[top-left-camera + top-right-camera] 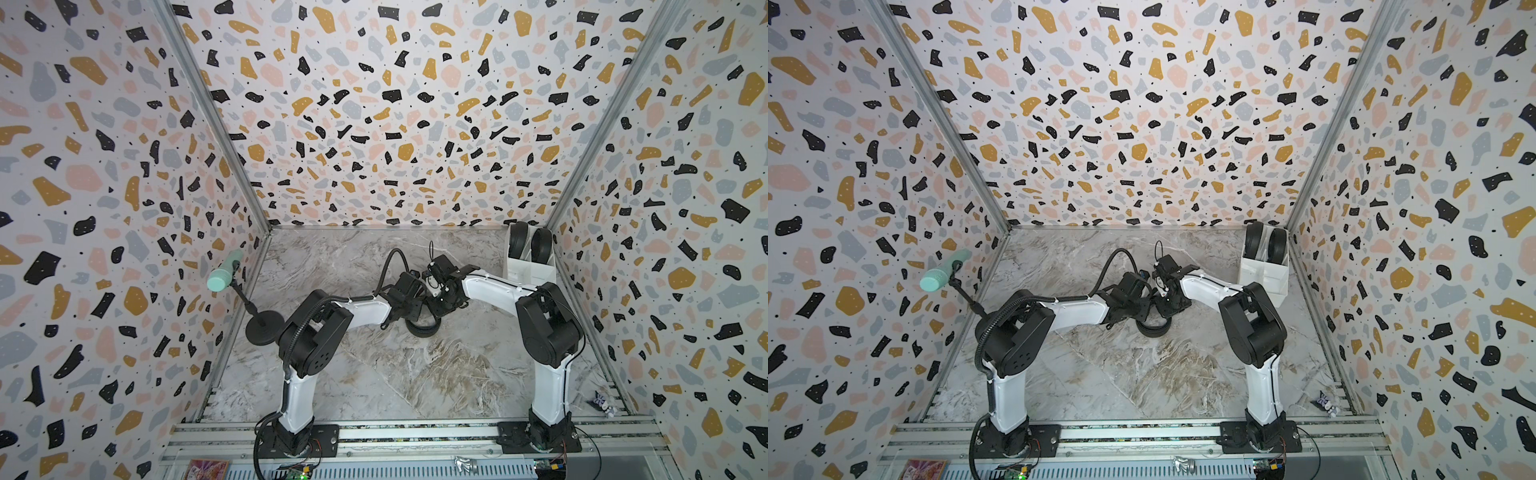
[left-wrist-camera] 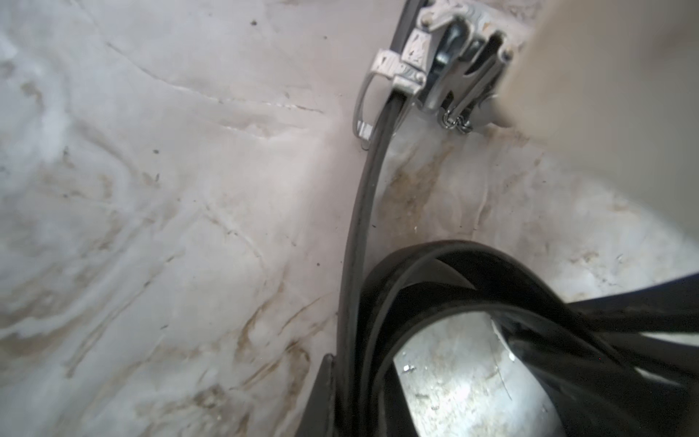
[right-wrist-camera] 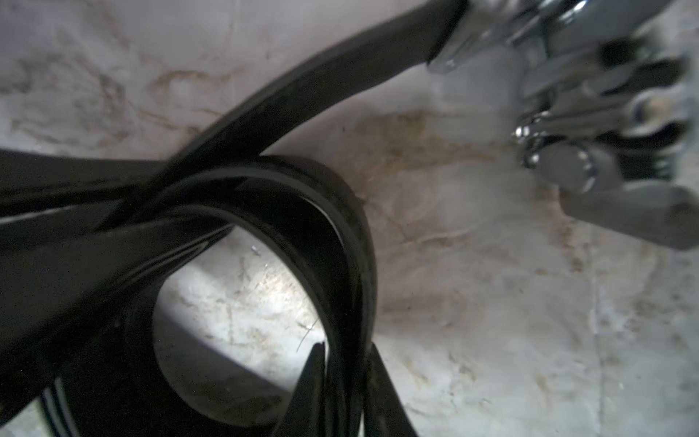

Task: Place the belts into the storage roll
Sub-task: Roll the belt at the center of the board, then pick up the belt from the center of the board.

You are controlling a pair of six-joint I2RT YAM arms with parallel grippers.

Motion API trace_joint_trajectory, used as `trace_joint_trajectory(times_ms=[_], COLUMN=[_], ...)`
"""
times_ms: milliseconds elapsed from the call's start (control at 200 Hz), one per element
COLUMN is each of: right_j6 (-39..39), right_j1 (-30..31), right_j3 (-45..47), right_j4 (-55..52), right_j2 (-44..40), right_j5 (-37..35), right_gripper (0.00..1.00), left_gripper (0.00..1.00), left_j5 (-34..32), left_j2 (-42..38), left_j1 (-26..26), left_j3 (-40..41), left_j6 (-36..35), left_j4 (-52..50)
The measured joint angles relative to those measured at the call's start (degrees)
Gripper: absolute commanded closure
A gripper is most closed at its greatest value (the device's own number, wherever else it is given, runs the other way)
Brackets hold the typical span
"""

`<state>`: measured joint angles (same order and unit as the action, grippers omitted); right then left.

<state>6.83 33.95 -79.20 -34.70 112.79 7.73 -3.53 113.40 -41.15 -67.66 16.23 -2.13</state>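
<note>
The left gripper point(image 2: 350, 393) seems clamped on the wall of a glossy black belt point(image 1: 422, 328) wound into a loose coil. One finger point(image 2: 321, 401) lies flat against the outermost strap, while its partner is lost among the dark turns. Facing it, almost wrist to wrist, the right gripper point(image 3: 348, 378) has its fingers point(image 3: 312, 382) on either side of the same coil's wall, close in; whether they pinch it or merely flank it cannot be told. Beneath both grippers the coil rests on the grey-veined marble-look tabletop point(image 1: 415, 395). From the left gripper the belt's free tail runs outward to a small silver metal buckle point(image 2: 435, 64) down on the tabletop. Well away past the right gripper, in the far corner on its outer side, stands the white plastic divided box point(image 1: 528, 268), with two other black belts point(image 1: 519, 239) coiled upright in its far cells.
</note>
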Motion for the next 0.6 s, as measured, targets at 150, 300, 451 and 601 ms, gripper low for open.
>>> trace_joint_trajectory(times_ms=[150, 300, 451, 601], right_j6=[-0.46, -2.1, -3.67, -4.79], right_j1=[-2.89, -8.39, -15.3, -18.27], right_j3=[2.58, 2.84, -0.24, -5.14], right_j4=[-2.67, -4.74, -6.95, -6.82], right_j2=[-3.08, -9.01, -13.62, -13.6], right_j5=[5.95, 12.13, 15.74, 17.27], right_gripper=[0.47, 0.38, 0.32, 0.29], left_gripper=[1.0, 1.0, 1.0, 1.0], left_j5=[-2.97, -6.64, -11.17, -14.62], left_j2=[0.17, -0.85, -4.72, -10.91], left_j1=[-1.57, -3.52, -5.33, -6.82], left_j3=[-0.98, -0.7, 0.72, 5.53], left_j6=[-5.53, -11.69, -18.6, -24.5], left_j4=[-1.7, -3.43, -4.96, -3.8])
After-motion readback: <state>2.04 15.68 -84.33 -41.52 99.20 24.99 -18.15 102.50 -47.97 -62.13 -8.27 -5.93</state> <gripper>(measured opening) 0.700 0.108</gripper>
